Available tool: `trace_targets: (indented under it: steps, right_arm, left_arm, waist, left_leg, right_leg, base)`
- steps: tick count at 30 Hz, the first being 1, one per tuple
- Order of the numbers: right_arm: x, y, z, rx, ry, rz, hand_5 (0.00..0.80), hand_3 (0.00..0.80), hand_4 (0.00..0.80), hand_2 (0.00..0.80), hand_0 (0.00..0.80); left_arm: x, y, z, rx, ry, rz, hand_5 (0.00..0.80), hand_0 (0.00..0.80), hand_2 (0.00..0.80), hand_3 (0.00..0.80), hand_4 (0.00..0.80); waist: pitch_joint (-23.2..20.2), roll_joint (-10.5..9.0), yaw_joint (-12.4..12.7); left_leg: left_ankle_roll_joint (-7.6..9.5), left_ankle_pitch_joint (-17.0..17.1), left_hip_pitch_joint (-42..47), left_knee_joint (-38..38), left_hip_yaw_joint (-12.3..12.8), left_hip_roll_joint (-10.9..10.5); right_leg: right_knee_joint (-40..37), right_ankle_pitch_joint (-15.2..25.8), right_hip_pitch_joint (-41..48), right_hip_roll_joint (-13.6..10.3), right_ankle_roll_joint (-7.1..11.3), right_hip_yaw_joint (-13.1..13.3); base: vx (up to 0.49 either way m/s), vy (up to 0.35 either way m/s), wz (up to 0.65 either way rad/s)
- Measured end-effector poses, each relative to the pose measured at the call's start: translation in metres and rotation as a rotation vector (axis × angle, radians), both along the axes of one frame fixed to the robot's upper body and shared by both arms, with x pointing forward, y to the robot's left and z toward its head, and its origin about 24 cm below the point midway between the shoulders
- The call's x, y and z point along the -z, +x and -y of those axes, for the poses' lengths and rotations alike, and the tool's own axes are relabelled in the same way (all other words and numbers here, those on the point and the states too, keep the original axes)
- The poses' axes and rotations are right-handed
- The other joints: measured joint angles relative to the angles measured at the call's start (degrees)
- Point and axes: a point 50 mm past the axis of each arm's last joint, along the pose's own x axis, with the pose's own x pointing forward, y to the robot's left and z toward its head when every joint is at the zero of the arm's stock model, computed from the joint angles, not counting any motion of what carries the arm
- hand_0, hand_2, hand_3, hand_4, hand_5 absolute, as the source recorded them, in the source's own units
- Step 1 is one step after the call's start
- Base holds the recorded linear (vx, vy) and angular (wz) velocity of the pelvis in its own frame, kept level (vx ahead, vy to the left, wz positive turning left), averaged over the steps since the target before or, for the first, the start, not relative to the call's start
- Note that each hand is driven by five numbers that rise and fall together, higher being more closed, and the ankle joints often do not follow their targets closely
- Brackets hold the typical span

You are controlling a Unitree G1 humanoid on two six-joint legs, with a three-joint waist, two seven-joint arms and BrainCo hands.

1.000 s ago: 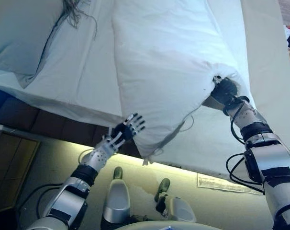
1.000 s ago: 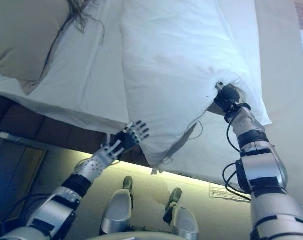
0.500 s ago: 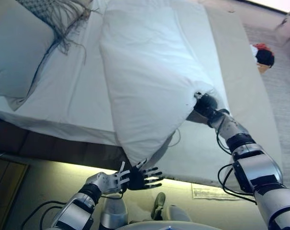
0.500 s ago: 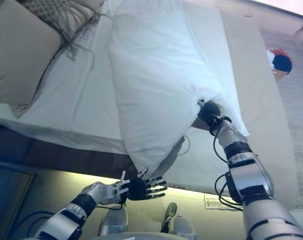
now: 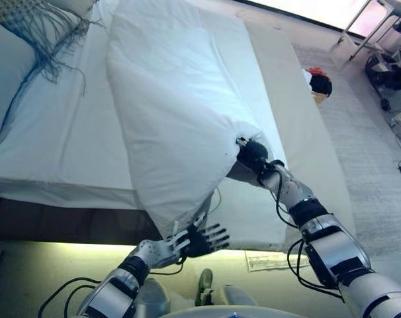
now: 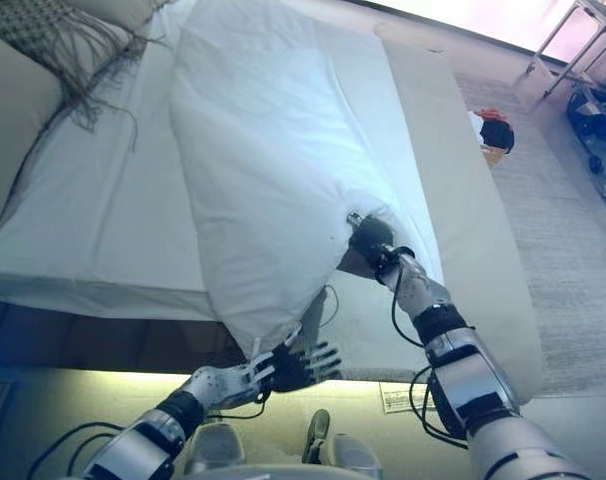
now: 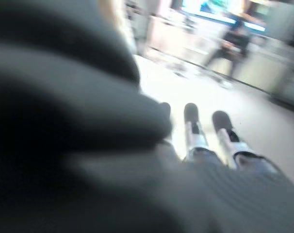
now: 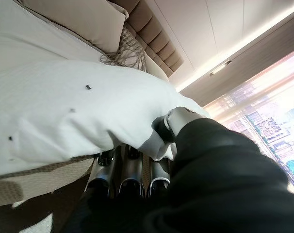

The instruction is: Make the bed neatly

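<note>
Fingers of the right hand [image 5: 252,154] pinch the duvet [image 5: 174,112], which lies across the bed [image 5: 48,152]. The left hand [image 5: 199,240], spread open below its corner, holds nothing. It should take that corner, so that both hands lift evenly.

Your right arm reaches forward and up, wrist nearly straight, and the right hand [image 5: 252,152] is curled tight with thumb and fingers [image 8: 131,171] pinching a fold of the white duvet [image 5: 174,112]. Your left arm sits low and bent at the elbow, forearm angling in toward the middle. The left hand [image 5: 199,240] has its fingers [image 7: 198,130] spread straight, palm facing forward just under the duvet's lower corner, gripping nothing.
</note>
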Motion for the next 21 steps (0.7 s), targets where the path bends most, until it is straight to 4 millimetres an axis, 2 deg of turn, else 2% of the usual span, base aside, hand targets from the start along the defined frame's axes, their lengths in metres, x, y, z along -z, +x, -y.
trace_targets:
  steps: [5, 7, 9, 15, 21]
  right_arm:
    - [0.007, -0.014, -0.02, -0.032, 0.043, 0.008, 0.8, 0.8, 0.8, 0.8, 0.8]
    - [0.007, -0.016, -0.031, -0.05, 0.055, 0.02, 0.8, 0.8, 0.8, 0.8, 0.8]
    - [0.004, -0.019, -0.033, -0.05, 0.073, 0.05, 0.8, 0.8, 0.8, 0.8, 0.8]
    - [-0.002, -0.022, -0.042, -0.084, 0.103, 0.081, 0.8, 0.8, 0.8, 0.8, 0.8]
    - [-0.009, -0.023, -0.046, -0.116, 0.12, 0.121, 0.8, 0.8, 0.8, 0.8, 0.8]
  left_arm:
    - [-0.025, 0.041, -0.004, -0.371, -0.066, 0.023, 0.0, 0.0, 0.0, 0.0, 0.0]
    - [-0.031, 0.05, -0.008, -0.483, -0.093, 0.028, 0.0, 0.0, 0.0, 0.0, 0.0]
    - [-0.039, 0.056, -0.002, -0.556, -0.146, 0.027, 0.0, 0.0, 0.0, 0.0, 0.0]
    - [-0.051, 0.067, 0.0, -0.679, -0.189, 0.054, 0.0, 0.0, 0.0, 0.0, 0.0]
    - [-0.067, 0.081, -0.002, -0.719, -0.213, 0.103, 0.0, 0.0, 0.0, 0.0, 0.0]
  waist:
    - [0.2, -1.88, -0.5]
    - [0.2, -2.63, -1.6]
    - [0.3, -3.04, -1.9]
    - [1.6, -4.69, -4.4]
    - [3.6, -5.1, -4.7]
  left_leg:
    - [-1.1, 0.7, 0.1, -0.9, 0.6, 1.5]
    - [-1.29, 0.8, 0.0, -1.0, 0.5, 1.9]
    - [-1.41, 1.0, -1.3, -1.2, 0.5, 2.0]
    - [-1.49, 1.2, -1.9, -1.7, 0.5, 2.0]
    - [-1.58, 1.1, -1.8, -2.1, 0.5, 2.1]
  right_leg:
    - [0.0, 0.0, -0.9, 1.5, 0.01, 0.7]
    - [0.0, 0.0, -1.1, 2.0, 0.03, 0.8]
    - [0.0, 0.0, -2.5, 2.0, 0.03, 0.9]
    - [0.0, 0.0, -3.4, 2.1, 0.01, 0.9]
    - [0.0, 0.0, -3.5, 2.2, 0.01, 1.0]
  base:
    - [-0.076, -0.134, -0.09]
    - [-0.128, -0.096, -0.09]
    - [-0.089, -0.075, -0.04]
    - [-0.033, -0.049, 0.0]
    - [-0.015, -0.015, -0.01]
